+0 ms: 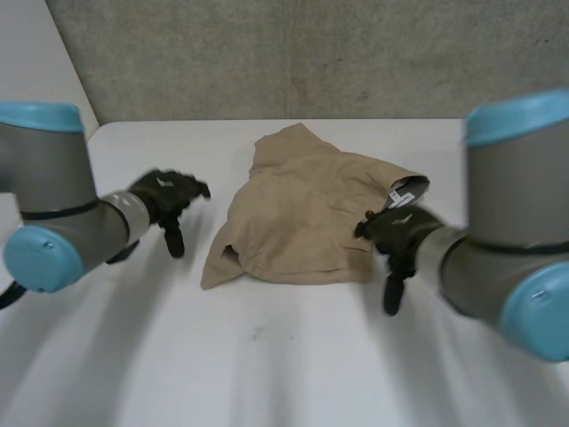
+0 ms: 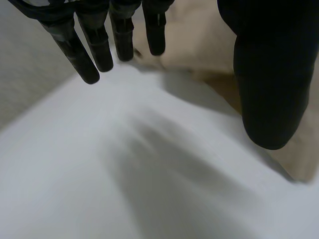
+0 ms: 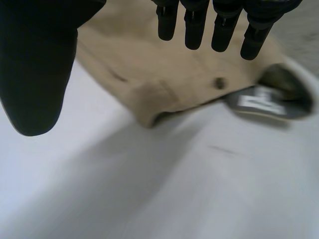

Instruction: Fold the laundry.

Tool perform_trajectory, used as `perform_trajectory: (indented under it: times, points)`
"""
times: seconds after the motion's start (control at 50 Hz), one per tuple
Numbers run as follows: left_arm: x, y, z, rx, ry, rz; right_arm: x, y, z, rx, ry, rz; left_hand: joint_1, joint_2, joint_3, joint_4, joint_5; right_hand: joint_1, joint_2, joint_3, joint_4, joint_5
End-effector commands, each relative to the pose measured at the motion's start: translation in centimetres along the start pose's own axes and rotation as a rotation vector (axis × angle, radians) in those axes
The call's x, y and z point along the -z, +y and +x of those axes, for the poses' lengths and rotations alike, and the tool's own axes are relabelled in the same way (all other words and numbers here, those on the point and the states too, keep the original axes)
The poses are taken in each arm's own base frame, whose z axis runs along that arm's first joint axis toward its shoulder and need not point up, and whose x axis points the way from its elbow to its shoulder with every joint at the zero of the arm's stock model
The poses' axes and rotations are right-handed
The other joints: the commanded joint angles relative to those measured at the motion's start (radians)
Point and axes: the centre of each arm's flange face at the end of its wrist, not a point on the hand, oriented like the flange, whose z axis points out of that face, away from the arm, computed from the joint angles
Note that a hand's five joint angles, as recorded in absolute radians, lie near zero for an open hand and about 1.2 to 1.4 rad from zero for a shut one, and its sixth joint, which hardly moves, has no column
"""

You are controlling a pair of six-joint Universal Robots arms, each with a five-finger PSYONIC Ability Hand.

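- Left hand point(image 1: 165, 196): fingers straight, grasping nothing, poised beside the tan garment point(image 1: 298, 213), probably to take its edge.
- Right hand point(image 1: 397, 233): likewise released, over the opposite edge by the label point(image 3: 259, 102).
- Garment lies crumpled mid-surface point(image 1: 267, 356), between both hands.

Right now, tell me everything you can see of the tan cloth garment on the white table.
The tan cloth garment lies loosely folded and rumpled, flat on the white table, mid-table. Its end by the open right hand shows a dark button and a grey lining with a white label. The open left hand is apart from it; neither grips it.
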Motion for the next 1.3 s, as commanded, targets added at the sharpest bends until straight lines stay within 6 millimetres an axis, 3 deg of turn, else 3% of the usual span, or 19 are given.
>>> perform_trajectory:
  times: [0.02,0.1,0.28,0.42,0.52,0.6,0.62,0.68,0.76,0.84,0.9,1.0,1.08,1.14,1.22,1.24,1.3]
  points:
    - [-1.7,2.0,2.9,0.025,0.126,-0.12,-5.7,2.3,-3.4,-0.034,0.014,0.075,0.186,0.173,0.179,0.172,0.179,0.114,0.128,0.129,0.13,0.117]
    - [-1.6,1.7,3.5,0.048,0.139,-0.125,-7.5,2.1,-3.4,-0.009,0.077,0.145,0.32,0.308,0.314,0.307,0.314,0.172,0.187,0.187,0.189,0.176]
    - [-1.6,1.4,4.7,0.046,0.152,-0.116,-9.6,1.4,-3.0,0.064,0.127,0.249,0.573,0.561,0.567,0.56,0.567,0.263,0.278,0.278,0.28,0.267]
    - [-1.7,1.1,4.5,0.038,0.113,-0.098,-10.9,2.3,-2.9,0.068,0.128,0.221,1.122,1.11,1.115,1.108,1.116,0.34,0.354,0.354,0.356,0.343]
    - [-1.2,0.1,4.1,0.034,0.077,-0.07,-10.9,2.3,-2.6,0.059,0.13,0.212,1.137,1.125,1.13,1.123,1.131,0.489,0.504,0.504,0.506,0.493]
    - [-0.5,-0.9,3.8,0.025,0.048,-0.039,-10.3,1.6,-2.0,0.04,0.137,0.221,1.137,1.125,1.13,1.123,1.131,0.894,0.908,0.909,0.91,0.897]
    - [-0.2,-1.4,3.7,0.019,0.036,-0.027,-10.0,1.3,-1.9,0.029,0.133,0.224,1.137,1.125,1.13,1.123,1.131,1.162,1.176,1.177,1.178,1.166]
    - [0.5,-2.2,3.5,0.015,0.018,-0.011,-9.5,0.6,-1.6,0.023,0.123,0.233,1.137,1.125,1.13,1.123,1.131,1.168,1.182,1.183,1.184,1.172]
    - [2.4,-4.0,2.7,0.013,-0.012,0.038,-7.5,-0.7,-0.5,0.022,0.12,0.218,1.137,1.125,1.13,1.123,1.131,1.168,1.182,1.183,1.184,1.172]
    - [5.6,-6.3,2.0,0.006,-0.039,0.093,-4.0,-3.5,2.0,0.041,0.16,0.241,1.137,1.125,1.13,1.123,1.131,1.168,1.182,1.183,1.184,1.172]
    - [8.9,-8.2,1.3,-0.01,-0.083,0.134,-0.4,-5.5,3.7,0.093,0.199,0.267,1.137,1.125,1.13,1.123,1.131,1.168,1.182,1.183,1.184,1.172]
    - [16.6,-12.3,0.1,-0.084,-0.195,0.282,6.3,-9.2,6.5,0.177,0.296,0.38,1.137,1.125,1.13,1.123,1.131,1.168,1.182,1.183,1.184,1.172]
    - [20.7,-14.0,0.0,-0.147,-0.245,0.382,9.2,-10.5,7.4,0.205,0.334,0.413,1.137,1.125,1.13,1.123,1.131,1.168,1.182,1.183,1.184,1.172]
    - [20.3,-13.9,0.1,-0.187,-0.243,0.37,9.4,-10.4,7.4,0.216,0.321,0.383,1.137,1.125,1.13,1.123,1.131,1.168,1.182,1.183,1.184,1.172]
    - [16.9,-12.1,1.4,-0.251,-0.18,0.252,7.3,-9.0,6.5,0.234,0.238,0.273,1.137,1.125,1.13,1.123,1.131,1.168,1.182,1.183,1.184,1.172]
    - [15.1,-11.1,1.9,-0.261,-0.148,0.199,5.9,-8.1,6.4,0.233,0.209,0.219,1.137,1.125,1.13,1.123,1.131,1.168,1.182,1.183,1.184,1.172]
    - [12.0,-9.3,2.6,-0.263,-0.104,0.117,3.5,-6.6,6.1,0.229,0.169,0.141,1.137,1.125,1.13,1.123,1.131,1.168,1.182,1.183,1.184,1.172]
